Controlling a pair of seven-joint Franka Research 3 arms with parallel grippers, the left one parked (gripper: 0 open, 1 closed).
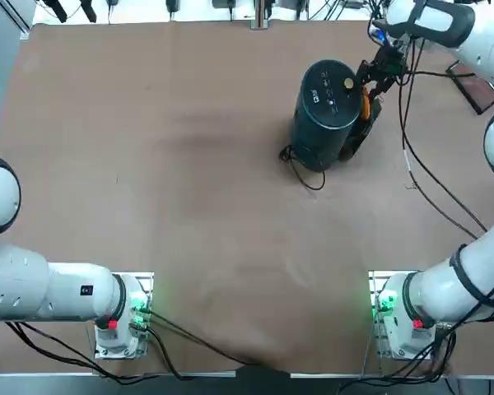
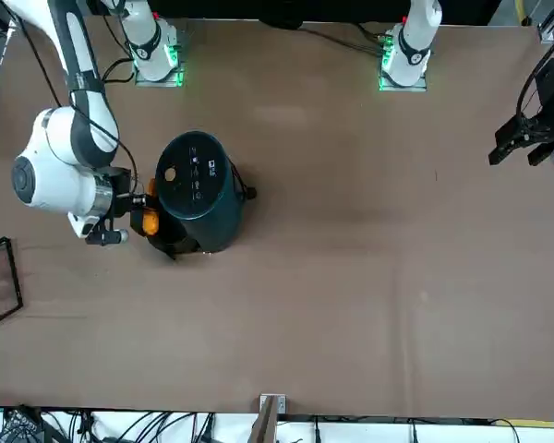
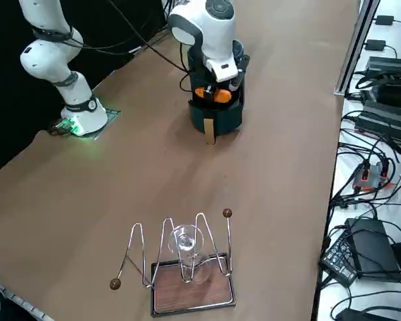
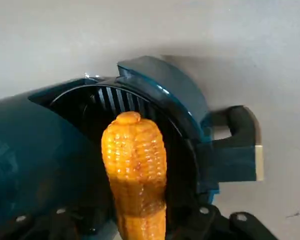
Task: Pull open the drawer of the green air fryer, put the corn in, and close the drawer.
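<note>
There's the green air fryer (image 1: 328, 107), a tall dark green cylinder with a gold knob and white markings on its lid, standing upright with its drawer (image 4: 162, 85) out at the side. That drawer is curved and dark green outside, black inside with slotted ribs, and its chunky handle (image 4: 237, 150) carries a tan strip. Nearer the right side camera, a silver wire rack (image 3: 192, 284) with wooden balls and a reddish-brown base has a clear glass (image 3: 189, 244) among its wires. Over the drawer we have the right gripper (image 4: 140, 212), fingers open, one on either side of the corn. And the corn (image 4: 135, 160) itself: a glossy orange-yellow cob, rows of plump kernels, rounded knob at one end, a darker band of shadow across it, right at the drawer's mouth; how deep it sits I can't tell.
</note>
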